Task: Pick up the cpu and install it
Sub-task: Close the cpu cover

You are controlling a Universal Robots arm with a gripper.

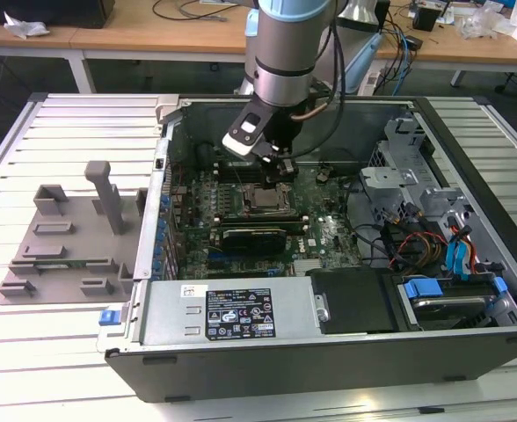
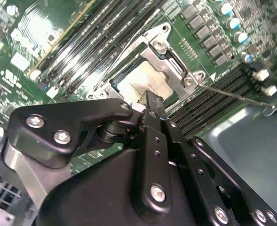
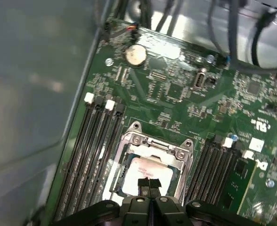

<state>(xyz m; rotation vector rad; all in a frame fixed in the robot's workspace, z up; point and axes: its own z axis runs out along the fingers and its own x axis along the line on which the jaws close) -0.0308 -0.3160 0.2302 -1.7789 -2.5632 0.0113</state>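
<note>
The cpu (image 3: 148, 170), a square chip with a silvery-beige top plate, lies flat inside the metal-rimmed socket frame (image 3: 155, 143) on the green motherboard. In the second wrist view the cpu (image 2: 136, 84) sits in the open frame (image 2: 171, 61). My gripper (image 3: 149, 185) hangs right over the chip's edge, its two black fingertips (image 3: 144, 184) pressed together with nothing seen between them. The second wrist view has the gripper (image 2: 150, 100) with its tips at the plate's near edge. In the exterior view the gripper (image 1: 285, 167) is just above the cpu (image 1: 264, 199) inside the open computer case.
Memory slots (image 3: 93, 150) flank the socket on both sides. A thin socket lever wire (image 2: 232, 94) sticks out beside the frame. A grey plastic fixture (image 1: 74, 237) stands on the slatted table at the exterior view's left. Power supply (image 1: 232, 312), drive cage (image 1: 399, 167) and cables (image 1: 417, 237) crowd the case.
</note>
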